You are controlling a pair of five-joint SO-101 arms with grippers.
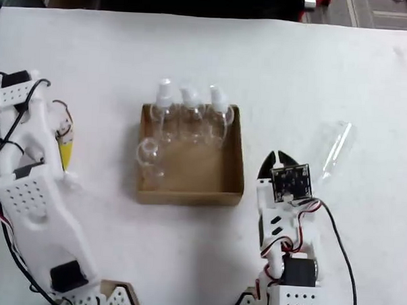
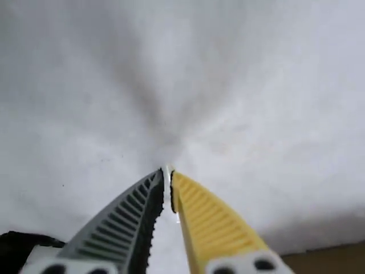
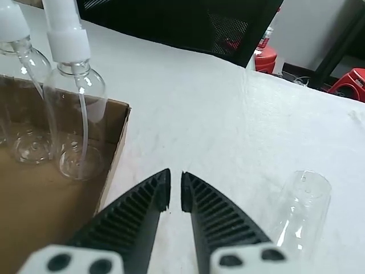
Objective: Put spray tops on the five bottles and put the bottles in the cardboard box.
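Bottles (image 1: pixel 190 121): five, clear; four in the box (image 1: pixel 188 192), one loose on the bench (image 1: pixel 113 61).

Left arm (image 1: pixel 33 192): white, at the left edge of the bench, well apart from the box. The left jaws, one grey and one yellow, are pressed together at the tips with nothing between them. In the left wrist view they point at bare bench surface.

Box: open cardboard, mid-bench. Three bottles stand upright in a row along its far wall, close together, each with a white spray top: left bottle (image 1: pixel 163 117), middle bottle (image 1: pixel 190 118), right bottle (image 1: pixel 218 118). The right wrist view shows the dip tube inside the right bottle (image 3: pixel 74 114). The topless bottle (image 1: pixel 149 160) sits at the near-left side of the box, against the left wall, neck open. Upright or leaning: cannot tell.

Right arm (image 1: pixel 288 217): just off the box's near-right corner. The right jaws are black, all but closed, with a thin slit between the tips, and hold nothing. The tips lie over the bench strip between the box and the fifth bottle, touching neither.

Fifth bottle (image 1: pixel 332 150): on its side on the bench, right of the box, beside and beyond the right jaws, no top fitted.
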